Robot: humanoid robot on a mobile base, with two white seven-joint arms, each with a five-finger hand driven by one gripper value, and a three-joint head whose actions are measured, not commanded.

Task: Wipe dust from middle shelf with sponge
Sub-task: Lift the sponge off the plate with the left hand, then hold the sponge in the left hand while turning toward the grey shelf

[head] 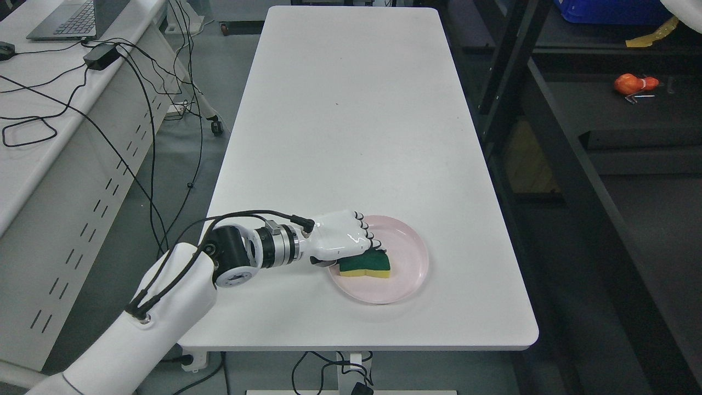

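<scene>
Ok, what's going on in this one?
The robot's left hand is reaching over a pink plate near the front of the white table, with its fingers curled over a green and yellow sponge. The sponge looks to be sitting on the plate, so it is at the pick-up stage. The dark shelves stand to the right of the table and no wiping has begun. The right arm is not in view.
</scene>
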